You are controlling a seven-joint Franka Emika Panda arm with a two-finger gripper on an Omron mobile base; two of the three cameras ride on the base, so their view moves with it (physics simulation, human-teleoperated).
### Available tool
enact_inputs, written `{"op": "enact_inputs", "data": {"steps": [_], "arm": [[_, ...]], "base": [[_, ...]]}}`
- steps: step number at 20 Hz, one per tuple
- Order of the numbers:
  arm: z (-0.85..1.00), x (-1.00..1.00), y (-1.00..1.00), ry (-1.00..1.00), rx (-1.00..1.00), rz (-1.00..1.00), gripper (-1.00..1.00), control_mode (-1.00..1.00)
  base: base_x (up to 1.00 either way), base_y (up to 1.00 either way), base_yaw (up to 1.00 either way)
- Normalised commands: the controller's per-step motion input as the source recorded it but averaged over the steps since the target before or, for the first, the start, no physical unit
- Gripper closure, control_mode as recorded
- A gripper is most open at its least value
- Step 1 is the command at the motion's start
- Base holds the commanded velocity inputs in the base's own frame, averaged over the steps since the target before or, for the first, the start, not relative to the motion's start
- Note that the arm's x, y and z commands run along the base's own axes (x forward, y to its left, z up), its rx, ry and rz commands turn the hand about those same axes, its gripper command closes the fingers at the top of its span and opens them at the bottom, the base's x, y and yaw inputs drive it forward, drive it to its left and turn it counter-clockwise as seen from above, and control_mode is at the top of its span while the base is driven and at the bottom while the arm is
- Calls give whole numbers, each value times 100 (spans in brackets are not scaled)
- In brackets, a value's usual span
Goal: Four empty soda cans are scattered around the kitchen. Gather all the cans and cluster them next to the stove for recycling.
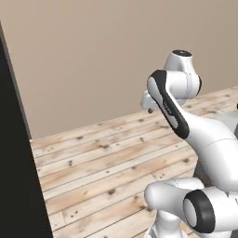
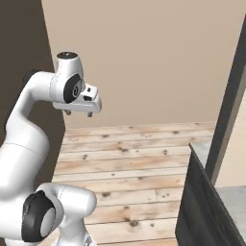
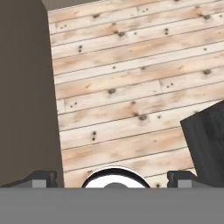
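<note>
Plank floor (image 2: 139, 158) beneath raised, open gripper (image 2: 78, 114)

Light plank floor (image 3: 131, 87) runs from twelve to six o'clock. A dark brown panel (image 3: 26, 96) stands along nine o'clock. A dark grey wood-grain block (image 3: 208, 144) pokes in at four o'clock, with the fingertips (image 3: 41, 179) spread wide at the bottom.

Knotty matt wood plank floor (image 1: 107, 162) (pale), smooth beige wall (image 1: 93, 56)
</note>
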Motion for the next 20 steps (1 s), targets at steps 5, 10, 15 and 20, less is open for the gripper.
{"op": "enact_inputs", "data": {"steps": [5,10,15,20], "arm": [[0,0,0,0,0,0,-100,100],[0,0,0,0,0,0,-100,100],[0,0,0,0,0,0,-100,100],[0,0,0,0,0,0,-100,100]], "base": [[80,41,-19],[96,44,-12],[94,29,-14],[83,14,-18]]}}
